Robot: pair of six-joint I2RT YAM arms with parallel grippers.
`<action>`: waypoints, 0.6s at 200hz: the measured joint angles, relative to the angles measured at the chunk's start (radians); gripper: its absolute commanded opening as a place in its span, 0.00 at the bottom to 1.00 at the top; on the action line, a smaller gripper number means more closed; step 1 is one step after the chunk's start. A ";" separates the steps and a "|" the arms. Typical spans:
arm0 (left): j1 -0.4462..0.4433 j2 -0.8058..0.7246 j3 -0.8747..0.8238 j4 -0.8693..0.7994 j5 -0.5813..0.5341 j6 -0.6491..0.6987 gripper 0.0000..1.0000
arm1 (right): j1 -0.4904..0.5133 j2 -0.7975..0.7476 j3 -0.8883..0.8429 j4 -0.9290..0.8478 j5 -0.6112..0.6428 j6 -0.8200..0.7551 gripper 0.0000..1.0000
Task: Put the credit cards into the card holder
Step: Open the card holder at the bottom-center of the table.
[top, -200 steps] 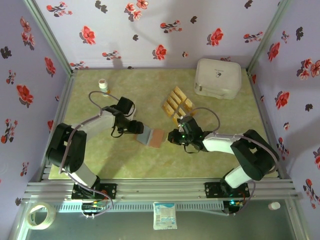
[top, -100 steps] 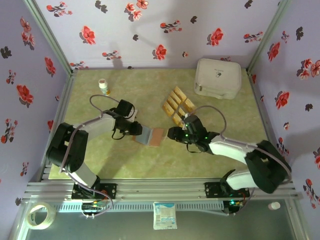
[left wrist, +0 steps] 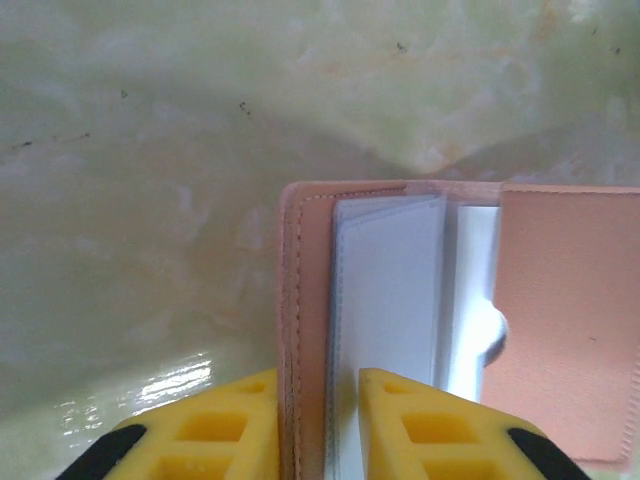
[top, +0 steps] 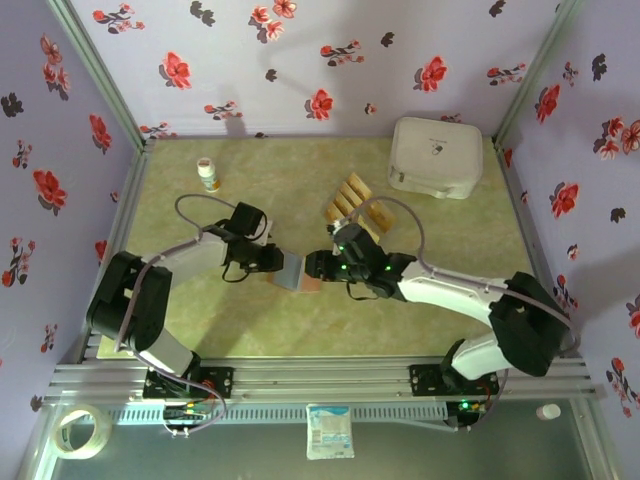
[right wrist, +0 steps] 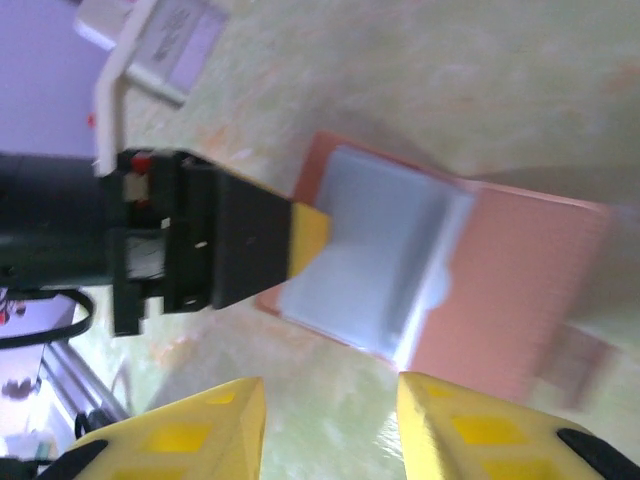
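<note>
The card holder (left wrist: 390,330) lies open on the table, reddish-brown outside with greyish sleeves inside (top: 291,272). My left gripper (left wrist: 318,425) is shut on the card holder's left cover and first sleeve, at the holder's left end (top: 272,262). My right gripper (right wrist: 330,435) hangs open just over the holder's right half (top: 315,266), with only bare table between its fingers. In the right wrist view the holder (right wrist: 440,270) sits ahead of the fingertips. A tan wooden slatted rack stands behind the right arm.
A big white rounded box (top: 435,155) stands at the back right and a small bottle (top: 208,173) at the back left. A blurred tan strip (right wrist: 580,360) shows past the holder's far flap; I cannot tell what it is.
My right gripper has opened and swung left from beside the holder to over its right half. My left gripper has closed on the holder's left edge.
</note>
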 measured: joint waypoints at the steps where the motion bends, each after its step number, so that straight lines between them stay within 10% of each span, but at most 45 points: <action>1: 0.000 -0.001 0.000 0.000 0.000 -0.001 0.24 | 0.002 0.002 0.003 -0.001 0.000 0.000 0.38; 120: -0.002 -0.010 -0.003 0.000 0.000 -0.007 0.25 | -0.026 0.255 -0.071 0.102 0.039 -0.046 0.29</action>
